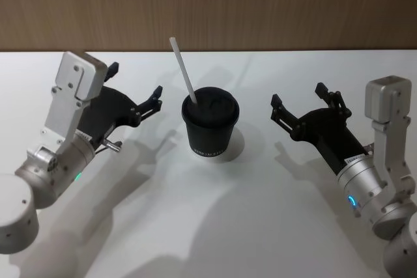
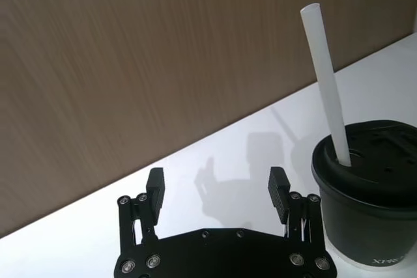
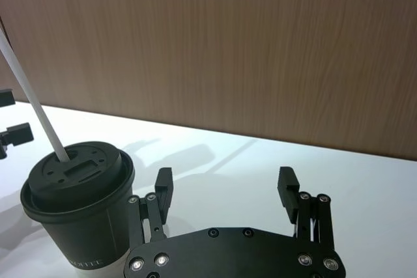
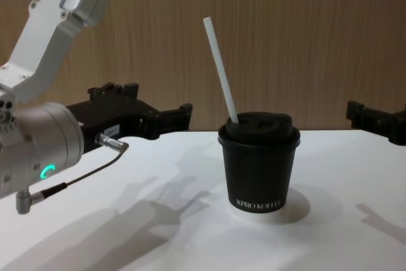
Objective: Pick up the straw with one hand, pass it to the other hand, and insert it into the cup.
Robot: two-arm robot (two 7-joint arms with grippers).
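The black cup (image 1: 210, 128) with a domed lid and white lettering stands upright in the middle of the white table. The white straw (image 1: 182, 69) is stuck through the lid and leans toward my left and away from me. It rises above the cup (image 4: 258, 169) by about the cup's own height, as the straw (image 4: 221, 74) shows from the side. My left gripper (image 1: 135, 81) hovers open just left of the cup, holding nothing. On the cup's right, my right gripper (image 1: 298, 94) is open too, a short way off. Both wrist views show empty jaws: the left gripper (image 2: 216, 180) and the right gripper (image 3: 225, 180).
A wood-panelled wall runs along the table's far edge. The white table (image 1: 228, 226) is bare in front of the cup. A thin grey cable with a metal plug (image 4: 108, 141) hangs at my left wrist.
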